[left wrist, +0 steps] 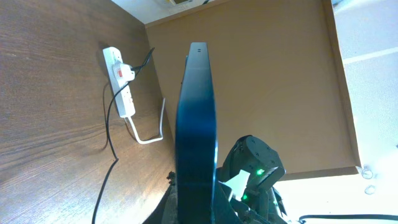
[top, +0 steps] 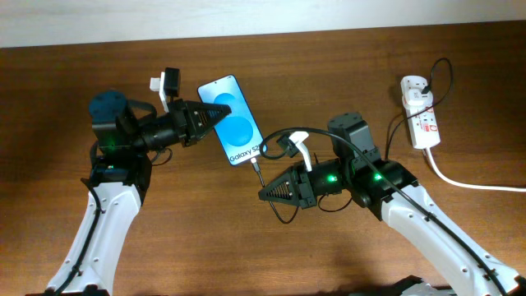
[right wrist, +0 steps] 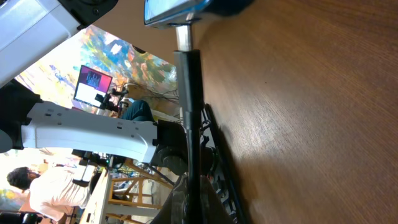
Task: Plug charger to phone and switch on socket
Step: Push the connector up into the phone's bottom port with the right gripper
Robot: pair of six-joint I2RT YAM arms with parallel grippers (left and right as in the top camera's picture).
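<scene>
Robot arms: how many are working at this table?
2. The left arm reaches in from the left, left gripper holding the phone. The right arm comes from lower right, right gripper pinching the charger below the phone. No others visible.

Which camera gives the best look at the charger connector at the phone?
Right wrist: the charger connector appears close up, metal tip at the phone edge. Overhead shows it tiny; the left wrist view does not show it.

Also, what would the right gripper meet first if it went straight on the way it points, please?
The right gripper points along bare table; the first obstacle looks like the left arm's white link, heights being unclear.
</scene>
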